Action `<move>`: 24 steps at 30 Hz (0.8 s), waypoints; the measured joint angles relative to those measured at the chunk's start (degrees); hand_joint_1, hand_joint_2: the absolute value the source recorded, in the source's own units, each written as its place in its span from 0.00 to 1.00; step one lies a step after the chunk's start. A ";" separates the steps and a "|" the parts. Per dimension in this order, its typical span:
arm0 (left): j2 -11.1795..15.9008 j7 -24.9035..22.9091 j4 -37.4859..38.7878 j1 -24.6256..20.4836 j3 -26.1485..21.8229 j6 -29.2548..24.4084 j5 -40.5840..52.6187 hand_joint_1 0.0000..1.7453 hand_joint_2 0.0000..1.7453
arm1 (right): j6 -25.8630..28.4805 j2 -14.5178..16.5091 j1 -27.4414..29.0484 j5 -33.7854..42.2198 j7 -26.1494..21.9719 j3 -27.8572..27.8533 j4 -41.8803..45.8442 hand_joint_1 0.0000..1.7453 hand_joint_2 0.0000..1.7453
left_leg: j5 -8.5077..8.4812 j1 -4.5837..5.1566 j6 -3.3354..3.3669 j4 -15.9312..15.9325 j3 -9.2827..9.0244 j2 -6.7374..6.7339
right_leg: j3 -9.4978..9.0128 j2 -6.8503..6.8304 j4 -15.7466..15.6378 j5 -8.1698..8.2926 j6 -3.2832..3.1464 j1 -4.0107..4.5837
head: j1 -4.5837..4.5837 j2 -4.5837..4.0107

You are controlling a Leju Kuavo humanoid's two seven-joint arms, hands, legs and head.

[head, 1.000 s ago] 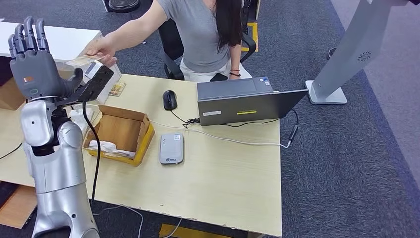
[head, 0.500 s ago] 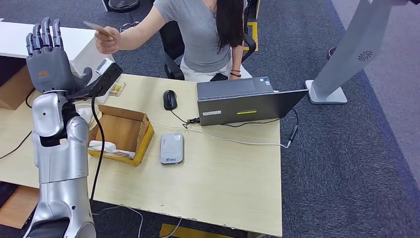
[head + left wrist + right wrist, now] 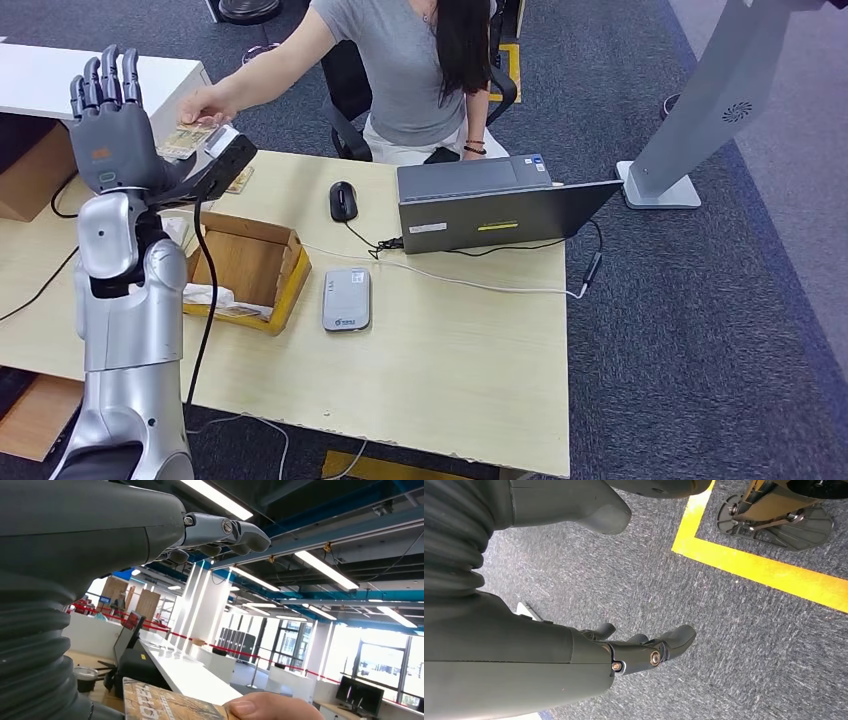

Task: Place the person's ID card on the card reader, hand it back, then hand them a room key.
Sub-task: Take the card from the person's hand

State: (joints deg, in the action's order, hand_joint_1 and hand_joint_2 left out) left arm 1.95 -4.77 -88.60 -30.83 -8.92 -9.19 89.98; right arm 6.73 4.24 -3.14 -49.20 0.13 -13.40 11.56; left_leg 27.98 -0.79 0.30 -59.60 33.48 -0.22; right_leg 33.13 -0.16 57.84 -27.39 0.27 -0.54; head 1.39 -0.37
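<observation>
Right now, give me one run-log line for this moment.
stage: card handover | left hand: raised, open, empty | person's hand: offering card beside it | right hand: hanging, empty | card reader: bare

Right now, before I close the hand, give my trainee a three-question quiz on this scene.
1. True or false: the left hand already grips the card.
2. Who holds the card? A) the person's hand B) the left hand C) nobody, it lies on the reader
3. Fill in: the right hand hangs over the ____.

Key
1. False: the left hand is raised with fingers apart and holds nothing.
2. A: the person's hand holds the card out beside the left hand.
3. Floor: grey carpet with a yellow line.
</observation>
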 joint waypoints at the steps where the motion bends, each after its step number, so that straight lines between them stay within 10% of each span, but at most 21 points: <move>1: 0.00 0.00 0.04 0.05 0.01 -0.01 0.00 0.00 1.00 | 0.00 0.00 0.00 0.00 0.00 0.00 0.00 0.00 1.00 | 0.00 0.00 0.00 0.00 0.00 0.00 | 0.00 0.00 0.00 0.00 0.00 0.00 | 0.00 0.00; 10: 0.00 -0.01 0.35 0.25 0.01 -0.02 0.00 0.00 1.00 | 0.00 0.00 0.04 0.00 0.01 0.00 0.00 0.00 1.00 | 0.00 0.00 0.00 0.00 0.00 0.00 | 0.00 0.00 0.00 0.00 0.00 0.00 | 0.00 0.00; 14: 0.00 0.01 0.37 0.46 0.08 -0.03 0.00 1.00 1.00 | -0.03 0.00 0.06 -0.09 0.03 -0.06 0.00 0.00 1.00 | 0.00 0.00 0.00 0.00 0.00 0.00 | 0.00 0.00 0.00 0.00 0.00 0.00 | -0.01 0.00; 24: -0.16 2.58 0.37 1.60 0.20 -0.44 -0.01 1.00 1.00 | -0.11 0.00 0.13 -1.04 0.05 -0.81 0.00 0.00 1.00 | 0.00 0.00 0.00 0.00 0.02 0.00 | 0.01 0.00 0.00 0.00 0.00 0.00 | -0.01 0.00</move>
State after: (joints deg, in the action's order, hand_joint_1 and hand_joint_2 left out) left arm 1.79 -2.19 -88.24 -29.23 -8.72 -9.63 89.98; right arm 6.62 4.24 -3.01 -50.24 0.18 -14.21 11.56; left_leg 27.98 -0.79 0.30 -59.60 33.49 -0.22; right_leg 33.14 -0.16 57.84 -27.39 0.27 -0.54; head 1.38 -0.37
